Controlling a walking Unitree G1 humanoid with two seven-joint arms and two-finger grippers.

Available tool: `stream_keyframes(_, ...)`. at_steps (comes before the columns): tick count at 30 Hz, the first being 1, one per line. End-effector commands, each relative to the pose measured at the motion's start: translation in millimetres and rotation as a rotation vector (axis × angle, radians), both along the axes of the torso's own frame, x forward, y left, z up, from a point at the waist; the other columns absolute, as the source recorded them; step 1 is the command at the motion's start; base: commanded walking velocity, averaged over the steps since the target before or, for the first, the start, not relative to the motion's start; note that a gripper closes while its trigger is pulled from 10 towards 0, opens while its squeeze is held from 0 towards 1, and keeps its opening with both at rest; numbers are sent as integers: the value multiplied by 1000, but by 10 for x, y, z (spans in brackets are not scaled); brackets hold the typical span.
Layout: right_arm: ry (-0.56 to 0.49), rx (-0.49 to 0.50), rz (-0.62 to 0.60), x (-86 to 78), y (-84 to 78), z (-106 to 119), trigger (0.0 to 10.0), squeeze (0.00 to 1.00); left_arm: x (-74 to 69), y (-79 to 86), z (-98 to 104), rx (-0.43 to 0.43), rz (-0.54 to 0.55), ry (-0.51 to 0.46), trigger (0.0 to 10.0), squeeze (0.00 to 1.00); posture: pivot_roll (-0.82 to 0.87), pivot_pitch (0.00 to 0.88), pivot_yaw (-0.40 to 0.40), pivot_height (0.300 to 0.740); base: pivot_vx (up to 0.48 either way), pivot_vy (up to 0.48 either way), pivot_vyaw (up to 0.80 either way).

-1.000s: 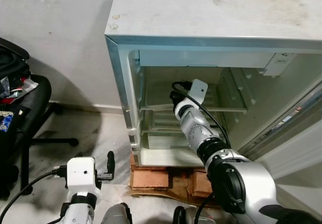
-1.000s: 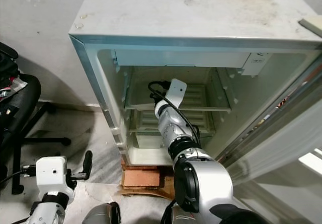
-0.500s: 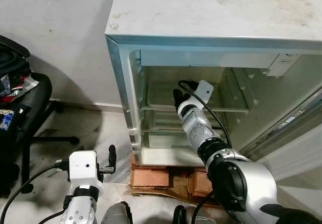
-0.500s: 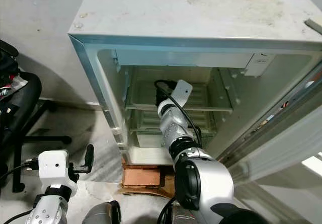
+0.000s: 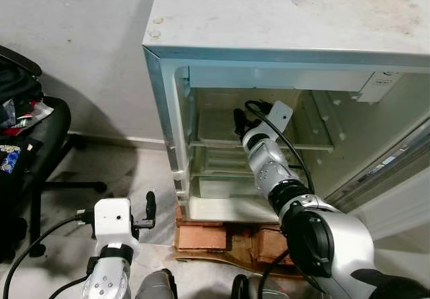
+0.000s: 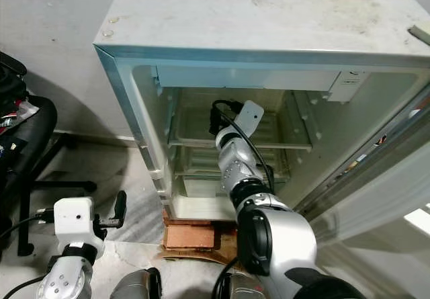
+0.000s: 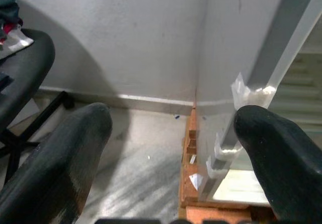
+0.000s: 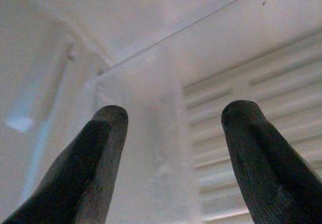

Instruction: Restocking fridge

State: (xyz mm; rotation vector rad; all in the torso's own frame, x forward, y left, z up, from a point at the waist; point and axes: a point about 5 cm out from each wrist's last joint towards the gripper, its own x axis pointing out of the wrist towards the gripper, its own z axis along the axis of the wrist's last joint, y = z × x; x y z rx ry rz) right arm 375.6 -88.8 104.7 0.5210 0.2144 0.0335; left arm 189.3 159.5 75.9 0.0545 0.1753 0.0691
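Note:
A small white fridge (image 5: 282,17) stands open in front of me, and a clear plastic bin lies on the upper shelf, at the left. My right arm reaches inside at the level of the clear upper shelf (image 5: 213,138). My right gripper (image 5: 239,121) is open, with nothing between its black fingers (image 8: 100,153); ahead of them are the fridge's white back wall and ribbed shelf. My left gripper (image 5: 149,206) hangs low outside the fridge's left side, open and holding nothing, and looks at the floor and the fridge's front left corner (image 7: 251,90).
The fridge rests on a reddish brick and wood base (image 5: 208,235). Its door (image 5: 396,178) stands open at the right. A black office chair (image 5: 33,144) with clothes on it sits at the left. Bare floor lies between the chair and the fridge.
My right gripper has shifted a little to the right and further in along the upper shelf. The left arm has barely moved.

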Motion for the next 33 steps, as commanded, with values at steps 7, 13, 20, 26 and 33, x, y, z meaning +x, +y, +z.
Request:
stream_keyframes(7,-122,-140,135,-118,-114,-116,10000,1000,101,53,-20,9,26,0,10000,0,95,126,-43,740,0,0,0)
stream_keyframes(13,-238,-286,182,-242,-160,-131,10000,553,177,125,10,31,39,-24,10000,0,45,113,-55,740,0,0,0)
stream_keyframes(20,-318,-309,183,-460,-231,-157,10000,0,238,141,6,28,35,-32,10000,0,39,70,-15,740,-34,0,0)
stream_keyframes(26,-344,-361,198,-646,-358,-175,10000,0,232,111,-34,23,16,-19,10000,0,26,44,-1,740,-160,0,0)
stream_keyframes(33,-275,-378,156,-794,-557,-295,10000,0,222,105,-96,22,4,3,10000,0,15,36,4,740,-127,0,0)
